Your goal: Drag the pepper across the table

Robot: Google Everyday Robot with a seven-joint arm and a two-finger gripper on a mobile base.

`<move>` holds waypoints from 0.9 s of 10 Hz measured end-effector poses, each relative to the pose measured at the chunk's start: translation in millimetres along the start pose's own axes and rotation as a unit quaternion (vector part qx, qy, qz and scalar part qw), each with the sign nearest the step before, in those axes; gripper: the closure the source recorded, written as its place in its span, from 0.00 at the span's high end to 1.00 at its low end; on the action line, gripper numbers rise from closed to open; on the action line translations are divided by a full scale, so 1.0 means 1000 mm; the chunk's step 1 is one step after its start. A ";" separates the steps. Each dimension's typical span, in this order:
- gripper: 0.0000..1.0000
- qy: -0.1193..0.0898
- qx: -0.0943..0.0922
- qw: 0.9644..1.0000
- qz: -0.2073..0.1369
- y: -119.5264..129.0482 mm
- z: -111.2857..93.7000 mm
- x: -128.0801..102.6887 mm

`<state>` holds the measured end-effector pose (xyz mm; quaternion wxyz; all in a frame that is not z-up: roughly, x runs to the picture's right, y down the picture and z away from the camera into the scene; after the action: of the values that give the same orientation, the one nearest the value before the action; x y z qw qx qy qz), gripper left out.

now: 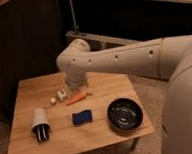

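Five loose items on the table (30, 91), a low top of light wood planks. Pepper (77, 98): small orange tapered piece, lying flat near the middle of the table's back half, slanted from lower left to upper right.

Gripper (78, 87) hangs straight down from the bent wrist of the cream arm (118, 57), just behind and above the pepper, with its tips well clear of the wood. Fingers part open, not closed on anything. Whether the tips touch the pepper: cannot tell.

White bottle (62, 94) just left of the pepper, very close to its lower end. Its white cap (53, 100) further left. Blue sponge (82, 117) on the near side of the pepper, apart from it. Black bowl (125, 114) upright at front right, right of the sponge. White cup (40, 124) on its side at front left, dark mouth toward the near edge.

Arm reaches in from the right over the back right of the table. Robot body (187, 114) fills the right side of the view.

Closest around the pepper: bottle on the left, sponge in front, gripper behind. Bowl sits further off at front right.
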<state>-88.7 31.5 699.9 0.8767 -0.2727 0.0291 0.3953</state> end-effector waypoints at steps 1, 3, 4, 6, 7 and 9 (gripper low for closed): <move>0.65 -0.008 -0.017 0.998 -0.056 -0.003 -0.005 -0.001; 0.65 -0.012 -0.028 0.989 -0.144 -0.017 -0.010 0.003; 0.65 -0.012 -0.025 0.987 -0.161 -0.019 -0.010 0.001; 0.65 -0.010 -0.020 0.984 -0.177 -0.026 -0.010 0.003; 0.65 -0.010 -0.021 0.984 -0.179 -0.024 -0.009 0.001; 0.65 -0.010 -0.020 0.984 -0.177 -0.025 -0.010 0.002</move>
<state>-67.5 14.3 702.6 0.9273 -0.2873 -0.0364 0.2371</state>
